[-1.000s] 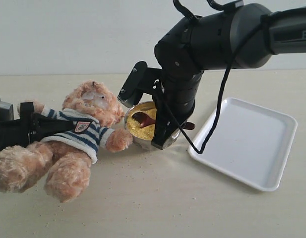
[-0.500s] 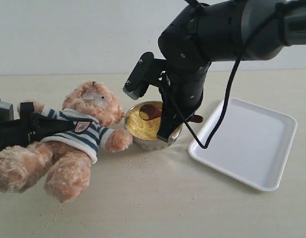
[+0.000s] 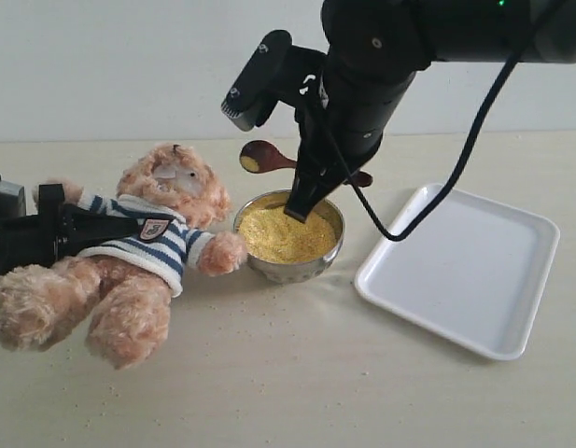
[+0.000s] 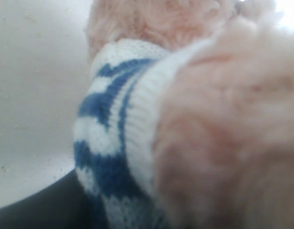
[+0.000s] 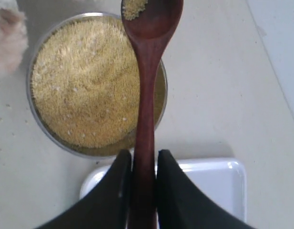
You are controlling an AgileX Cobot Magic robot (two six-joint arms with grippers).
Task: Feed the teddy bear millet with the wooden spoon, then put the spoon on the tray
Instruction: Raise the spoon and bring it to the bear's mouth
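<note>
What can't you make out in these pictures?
- Left wrist view: the teddy bear's blurred shirt and fur fill most of it, hiding much of the table.
- Right wrist view: the right pincer covers the wooden spoon's handle end and part of the tray; the picture's edge cuts off more.
- Exterior view: the arm hides the handle's middle.

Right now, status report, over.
Right gripper shut on dark glossy wooden spoon, little millet aboard, above round steel bowl. Left gripper holds fuzzy striped-shirt teddy bear. Nothing between spoon and bear.
</note>
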